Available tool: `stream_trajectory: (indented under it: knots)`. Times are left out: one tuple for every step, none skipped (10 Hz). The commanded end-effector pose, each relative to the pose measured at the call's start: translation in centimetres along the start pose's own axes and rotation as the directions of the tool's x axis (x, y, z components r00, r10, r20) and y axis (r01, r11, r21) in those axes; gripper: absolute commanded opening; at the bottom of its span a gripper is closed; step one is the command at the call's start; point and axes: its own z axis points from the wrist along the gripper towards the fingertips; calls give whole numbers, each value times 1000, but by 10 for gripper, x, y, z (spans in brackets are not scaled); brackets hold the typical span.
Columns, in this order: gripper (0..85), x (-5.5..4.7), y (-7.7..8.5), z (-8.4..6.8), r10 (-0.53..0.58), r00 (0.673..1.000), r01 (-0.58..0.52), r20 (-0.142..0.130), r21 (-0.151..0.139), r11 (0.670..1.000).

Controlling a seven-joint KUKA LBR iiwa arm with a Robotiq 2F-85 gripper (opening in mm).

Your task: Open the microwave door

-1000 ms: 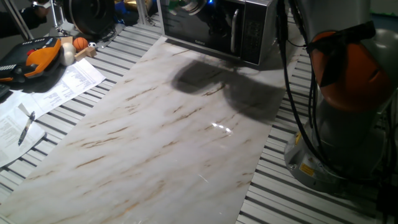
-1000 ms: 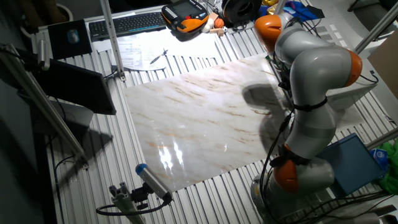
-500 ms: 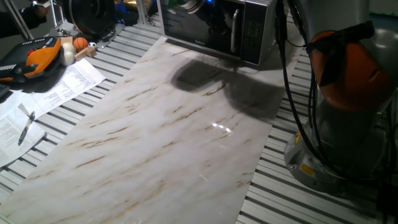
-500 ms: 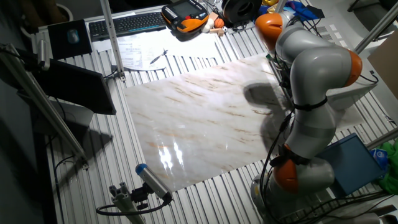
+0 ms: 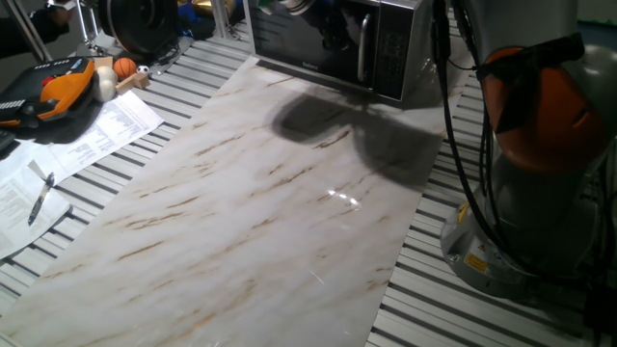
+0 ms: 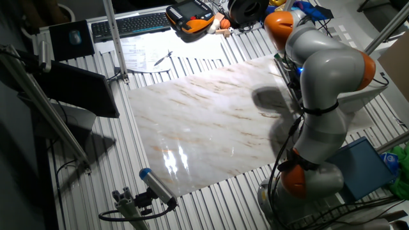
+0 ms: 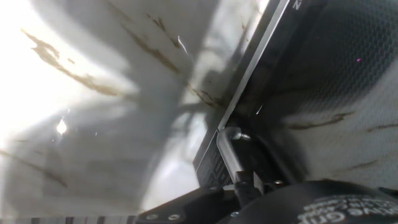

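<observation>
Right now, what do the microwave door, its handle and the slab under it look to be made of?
The microwave door: dark glossy glass, apparently, in a silver metal frame; it reflects the slab. The handle: brushed or polished metal, judging by its bright sheen. The slab: marble-look, white with brown veins and glare spots; real stone or laminate, unclear.

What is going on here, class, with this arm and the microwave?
A robot arm has brought its end effector up to the microwave at the far end of the marble table. The hand view shows it right at the door's silver bar handle. The microwave door looks closed; whether the handle is gripped cannot be told.
</observation>
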Motion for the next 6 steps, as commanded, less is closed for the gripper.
stream_trajectory:
  knots:
    - [0, -1, 1, -2, -9, 1000, 9, 5, -5, 1000]
    - [0, -1, 2, -5, -29, 999, 29, 14, -5, 1000]
    - [0, -1, 2, -6, -60, 998, 60, 33, -2, 998]
    - [0, -1, 3, -6, -71, 997, 72, 40, -26, 997]
    - [0, -1, 3, -6, -67, 997, 68, 38, -24, 997]
    - [0, -1, 3, -6, -48, 998, 50, 42, -33, 998]
